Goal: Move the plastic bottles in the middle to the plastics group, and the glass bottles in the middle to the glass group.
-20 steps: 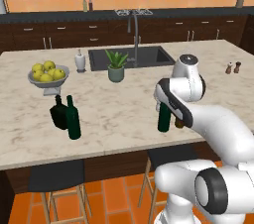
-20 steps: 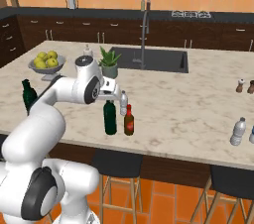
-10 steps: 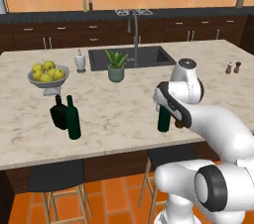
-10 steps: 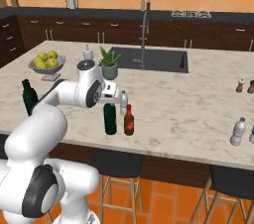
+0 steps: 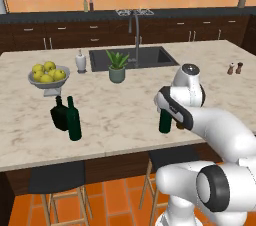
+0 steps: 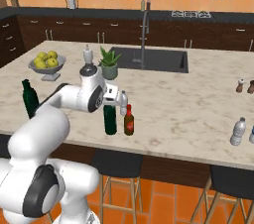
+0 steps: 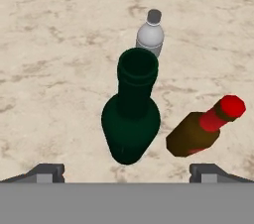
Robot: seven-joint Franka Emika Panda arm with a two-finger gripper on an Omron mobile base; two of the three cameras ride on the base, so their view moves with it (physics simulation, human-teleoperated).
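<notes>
Gripper has dropped over the green wine bottle, jaws spread wide, nothing held; I grasp next.

we are in a home kitchen: a marble island with a sink and tap, bar stools on orange tiles, dark cabinets, a lemon bowl

Marble island — bottles, fruit bowl, potted plant.
</notes>
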